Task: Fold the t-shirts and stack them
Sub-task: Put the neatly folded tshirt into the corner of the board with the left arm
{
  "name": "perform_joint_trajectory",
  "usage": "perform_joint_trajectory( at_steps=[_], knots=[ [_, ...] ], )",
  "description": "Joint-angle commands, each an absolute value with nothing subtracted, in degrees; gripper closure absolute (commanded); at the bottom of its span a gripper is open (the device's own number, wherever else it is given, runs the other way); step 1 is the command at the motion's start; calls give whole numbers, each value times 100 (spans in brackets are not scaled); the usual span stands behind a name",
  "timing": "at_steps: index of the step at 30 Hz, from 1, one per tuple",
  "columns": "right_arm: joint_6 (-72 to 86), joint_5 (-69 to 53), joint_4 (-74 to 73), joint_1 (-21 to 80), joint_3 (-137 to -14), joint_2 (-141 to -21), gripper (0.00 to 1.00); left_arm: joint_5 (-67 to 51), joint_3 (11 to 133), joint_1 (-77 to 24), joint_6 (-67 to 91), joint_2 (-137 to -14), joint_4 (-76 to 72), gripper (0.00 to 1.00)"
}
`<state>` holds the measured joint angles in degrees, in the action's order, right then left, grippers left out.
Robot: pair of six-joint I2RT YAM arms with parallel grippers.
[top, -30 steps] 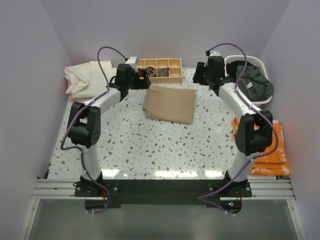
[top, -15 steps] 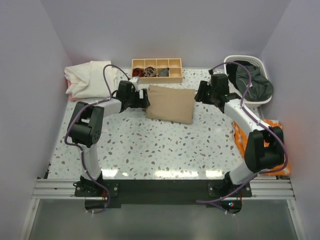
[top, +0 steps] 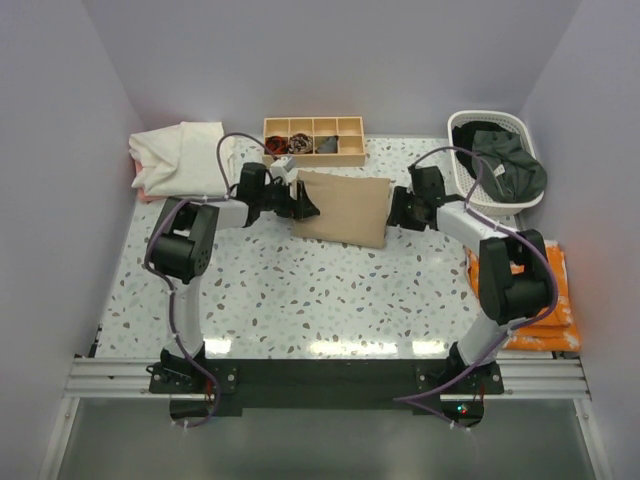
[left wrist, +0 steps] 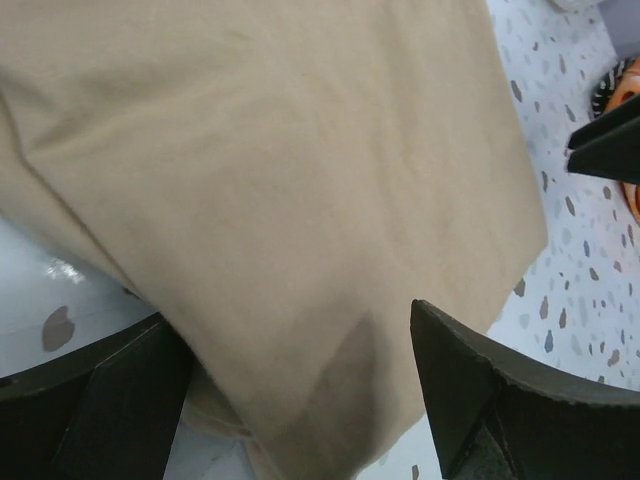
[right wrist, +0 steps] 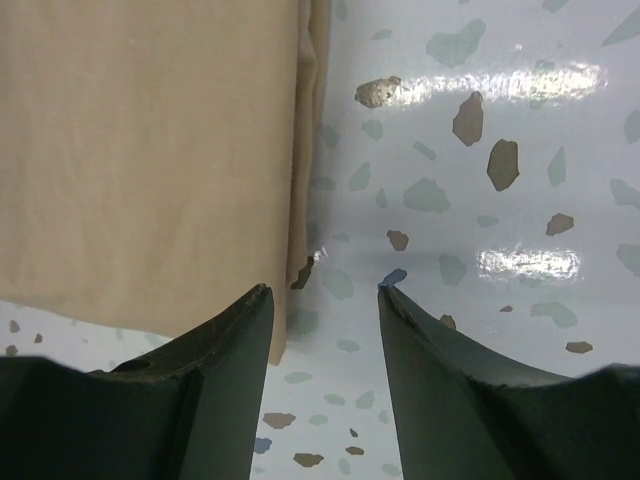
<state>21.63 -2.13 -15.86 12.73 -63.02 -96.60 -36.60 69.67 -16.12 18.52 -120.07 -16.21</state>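
The tan shirt [top: 345, 210] lies folded into a flat rectangle on the table [top: 300, 290], toward the far middle and just in front of the wooden tray [top: 313, 140]. The left gripper [left wrist: 300, 390] is at the shirt's left edge. Its fingers [left wrist: 100, 400] are spread wide with a corner of the cloth lying between them; whether they touch the cloth I cannot tell. The right gripper [right wrist: 322, 320] is at the opposite edge, also spread. Its gap is over bare table just beside the shirt's folded edge, and it holds nothing. A cream shirt [top: 180, 158] sits heaped at the far left corner, and a dark shirt [top: 510, 168] fills the white basket [top: 470, 120] at far right. An orange pile [top: 545, 300] lies beside the right arm.
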Motion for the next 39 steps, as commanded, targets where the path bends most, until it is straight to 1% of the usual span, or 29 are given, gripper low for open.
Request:
perform_joint_trajectory(
  at_steps=[1, 2, 6, 7, 9, 10, 12, 13, 15, 16, 18, 19, 21, 23, 25, 30, 31, 33, 34, 39],
  knots=[
    [2285, -150, -1538, 1292, -6548, -10036, 49, -4596, 7093, -1617, 2038, -12401, -1836, 11],
    [2320, -106, -1608, 1292, -6626, -10124, 49, -4823, 7128, -1608, 2074, -12462, -1880, 11],
    [2364, -219, -1434, 1283, -6741, -10537, 50, -5089, 7146, -1652, 2250, -12709, -2135, 14],
    [2382, -281, -1380, 1275, -6759, -10669, 50, -5106, 7085, -1661, 2346, -12718, -2214, 21],
    [2373, -499, -1319, 1274, -6925, -10810, 50, -5168, 7023, -1670, 2478, -12761, -2442, 27],
    [2382, -597, -1301, 1266, -6969, -10863, 50, -5168, 6962, -1670, 2557, -12770, -2478, 36],
    [2373, -825, -1204, 1257, -7066, -10995, 50, -5159, 6882, -1670, 2584, -12788, -2505, 44],
    [2390, -991, -1178, 1257, -7084, -11013, 50, -5150, 6847, -1679, 2619, -12779, -2514, 51],
    [2434, -1168, -1099, 1257, -7066, -11048, 50, -5107, 6742, -1687, 2654, -12762, -2566, 58],
    [2435, -1247, -1116, 1266, -7049, -11039, 50, -5080, 6706, -1696, 2689, -12744, -2593, 66],
    [2426, -1353, -1108, 1266, -6961, -10978, 50, -5001, 6619, -1731, 2689, -12735, -2567, 76],
    [2426, -1406, -1125, 1274, -6917, -10951, 50, -4992, 6592, -1749, 2681, -12735, -2558, 87],
    [2364, -1573, -1186, 1283, -6724, -10803, 50, -4940, 6461, -1828, 2663, -12683, -2479, 99],
    [2277, -1757, -1213, 1292, -6409, -10627, 50, -4730, 6277, -1933, 2602, -12473, -2452, 100],
    [2224, -1723, -1248, 1318, -5997, -10206, 50, -4571, 5890, -2030, 2575, -12244, -2443, 100],
    [2197, -1083, -1458, 1345, -5344, -9019, 48, -3947, 5011, -2083, 2603, -11208, -2444, 100],
    [2171, -1003, -1589, 1353, -5283, -8678, 48, -3720, 5001, -2083, 2523, -11067, -2287, 100],
    [2136, -784, -1731, 1354, -5256, -8412, 48, -3499, 5132, -2092, 2269, -10706, -1725, 100],
    [2110, -721, -1845, 1345, -5273, -8185, 48, -3237, 5246, -2083, 2137, -10618, -1175, 100],
    [2013, -501, -2118, 1353, -5352, -7849, 47, -2419, 6176, -2074, 1382, -10064, 191, 100]
  ],
)
